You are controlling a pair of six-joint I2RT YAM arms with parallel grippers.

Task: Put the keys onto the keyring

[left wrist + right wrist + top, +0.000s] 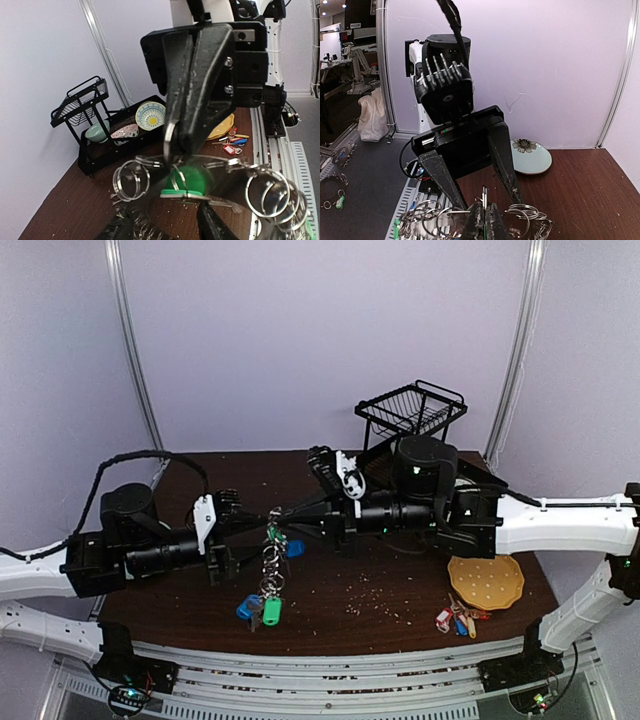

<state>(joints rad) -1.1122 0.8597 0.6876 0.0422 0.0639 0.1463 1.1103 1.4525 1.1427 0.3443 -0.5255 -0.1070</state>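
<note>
Top view: the keyring (272, 558) hangs over the middle of the worktop from the right pincer (274, 512) alone. I fear a slip there would drop it and its keys (262, 608) toward the front edge. The left pincer (228, 535) stands spread just beside the ring, holding nothing.

Left wrist view: the right pincer is pressed together on the ring wire, a thin bite that could twist loose. A green-tagged key (187, 180) dangles just below it.

Right wrist view: the left pincer gapes with the ring's top between its fingers. Closing carelessly, I judge, could snag 1 of the small loops (445, 217) instead.
</note>
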